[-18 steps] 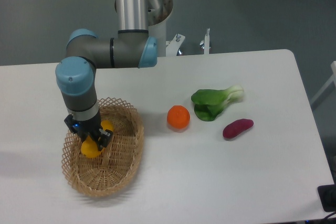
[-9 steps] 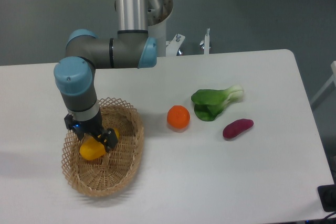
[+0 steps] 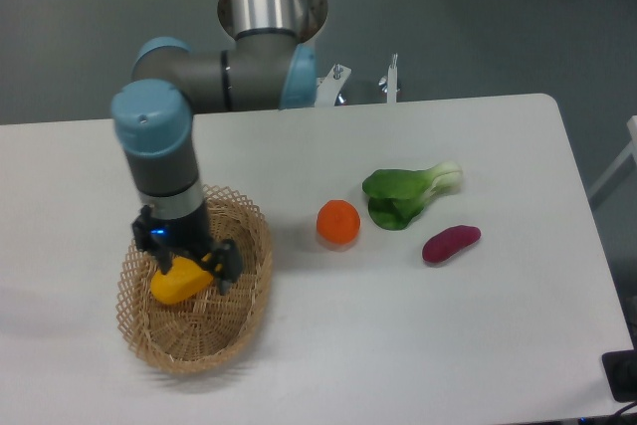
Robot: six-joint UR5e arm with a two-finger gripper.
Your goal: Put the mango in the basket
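Note:
The mango [image 3: 175, 285], a yellow-orange fruit, lies inside the tan wicker basket [image 3: 199, 358] at the table's front left. My gripper [image 3: 193, 266] hangs straight down over the basket, just above the mango's upper right end. Its dark fingers [image 3: 224, 267] stand apart, open, and the mango rests on the basket's floor rather than in their grip. The gripper body hides part of the fruit's top.
A round orange [image 3: 338, 222] sits right of the basket. Further right lie a green bok choy [image 3: 403, 195] and a purple-red sweet potato [image 3: 451, 243]. The arm's grey column and base [image 3: 269, 7] rise behind the table's far edge.
The gripper lowered the mango to the basket's floor, spread its fingers and shifted a little right and up. The mango stays in the basket.

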